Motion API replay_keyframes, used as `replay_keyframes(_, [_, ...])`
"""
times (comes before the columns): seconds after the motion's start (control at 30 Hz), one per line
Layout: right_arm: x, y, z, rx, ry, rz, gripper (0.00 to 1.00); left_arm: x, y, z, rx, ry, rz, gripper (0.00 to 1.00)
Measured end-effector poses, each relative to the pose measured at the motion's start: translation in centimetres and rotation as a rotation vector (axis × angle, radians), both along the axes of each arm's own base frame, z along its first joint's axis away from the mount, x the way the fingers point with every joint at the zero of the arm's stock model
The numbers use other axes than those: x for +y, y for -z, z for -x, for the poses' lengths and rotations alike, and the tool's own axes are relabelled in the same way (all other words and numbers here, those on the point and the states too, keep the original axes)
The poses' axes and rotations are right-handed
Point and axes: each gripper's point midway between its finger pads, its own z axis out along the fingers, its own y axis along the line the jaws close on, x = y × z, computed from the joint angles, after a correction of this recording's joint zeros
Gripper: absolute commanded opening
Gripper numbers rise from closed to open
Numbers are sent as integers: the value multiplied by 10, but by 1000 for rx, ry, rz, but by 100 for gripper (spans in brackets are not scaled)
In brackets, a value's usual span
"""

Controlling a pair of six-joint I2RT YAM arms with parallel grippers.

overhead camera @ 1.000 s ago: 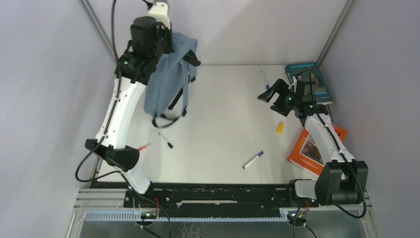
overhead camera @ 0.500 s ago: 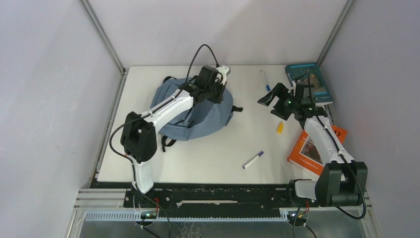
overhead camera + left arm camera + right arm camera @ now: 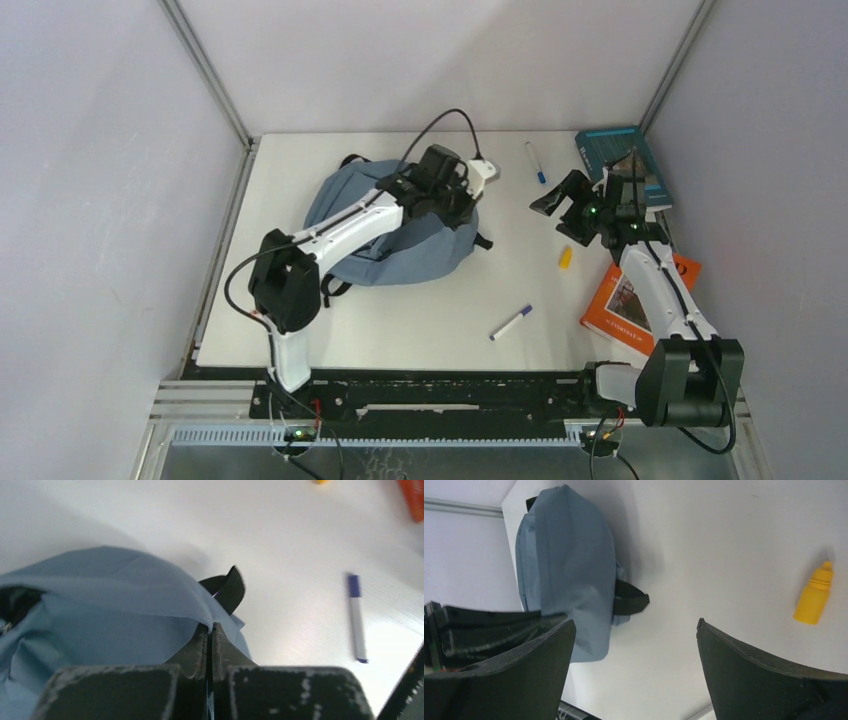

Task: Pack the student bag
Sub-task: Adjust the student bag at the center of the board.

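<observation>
The student bag (image 3: 390,250), soft grey-blue with black straps, rests on the table left of centre, its right edge held up by my left gripper. My left gripper (image 3: 460,203) sits at its right edge. In the left wrist view my left gripper (image 3: 210,626) is shut on a fold of the bag's fabric (image 3: 100,610), just beside a black strap loop (image 3: 227,587). My right gripper (image 3: 548,200) hovers over the table at the right rear, open and empty. In the right wrist view the right gripper (image 3: 634,622) points toward the bag (image 3: 569,575), well apart from it.
A yellow bottle (image 3: 566,258) lies below the right gripper. A purple marker (image 3: 511,322) rests near the front centre, a blue marker (image 3: 536,162) at the back. A teal book (image 3: 600,145) sits in the back right corner, an orange book (image 3: 625,300) at the right edge.
A second ago the bag hung from the left gripper high at the back left. Now it lies on the table and the left gripper has pulled its edge rightward. The right gripper shifted slightly right.
</observation>
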Motion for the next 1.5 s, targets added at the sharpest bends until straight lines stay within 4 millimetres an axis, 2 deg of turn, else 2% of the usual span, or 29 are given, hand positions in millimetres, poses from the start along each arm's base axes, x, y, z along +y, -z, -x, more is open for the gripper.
replay_keyframes(0.2, [-20, -9, 7, -41, 66, 7, 98, -45, 5, 42, 6, 191, -5, 0])
replay_keyframes(0.37, [-39, -10, 10, -51, 125, 11, 98, -60, 18, 68, 44, 271, -25, 1])
replay_keyframes(0.4, [-41, -10, 10, -51, 130, 12, 98, -61, 19, 70, 46, 275, -28, 7])
replay_keyframes(0.43, [-42, -10, 10, -50, 134, 11, 98, -61, 19, 71, 45, 275, -30, 20])
replay_keyframes(0.5, [-42, -9, 10, -49, 133, 10, 98, -59, 20, 67, 33, 251, -45, 52])
replay_keyframes(0.57, [-40, -9, 10, -47, 125, 4, 98, -53, 22, 59, 14, 205, -72, 68])
replay_keyframes(0.6, [-38, -8, 10, -44, 117, 1, 98, -51, 22, 55, 1, 186, -84, 70])
replay_keyframes(0.63, [-36, -7, 10, -41, 110, -1, 98, -47, 21, 50, -10, 151, -98, 97])
replay_keyframes(0.73, [-24, -2, 9, -29, 72, -5, 99, -34, 12, 38, -51, 61, -126, 100])
replay_keyframes(0.83, [-9, 6, 8, -8, 26, -5, 99, -12, -17, 23, -100, -80, -123, 99])
replay_keyframes(0.9, [18, 13, 12, 7, -52, -3, 99, 13, -39, 13, -100, -208, -99, 96])
replay_keyframes(1.0, [49, 25, 17, 34, -144, 4, 99, 66, -63, -8, -49, -448, -18, 95])
replay_keyframes(1.03, [55, 29, 19, 44, -162, 6, 99, 93, -64, -14, -21, -548, 12, 95])
replay_keyframes(1.13, [78, 45, 24, 84, -229, 15, 99, 173, -42, -15, 73, -820, 44, 95])
replay_keyframes(1.17, [84, 52, 26, 101, -246, 20, 98, 201, -26, -10, 116, -919, 43, 95])
replay_keyframes(1.23, [91, 66, 25, 133, -262, 29, 94, 240, 10, 9, 208, -1067, 10, 95])
replay_keyframes(1.3, [92, 80, 25, 168, -264, 38, 87, 255, 39, 26, 286, -1143, -24, 94])
replay_keyframes(1.37, [91, 93, 23, 201, -257, 48, 74, 260, 62, 39, 349, -1184, -48, 92])
replay_keyframes(1.43, [90, 101, 23, 219, -252, 54, 58, 261, 74, 43, 388, -1211, -59, 89])
replay_keyframes(1.5, [90, 103, 21, 224, -247, 54, 41, 258, 85, 38, 411, -1227, -54, 88])
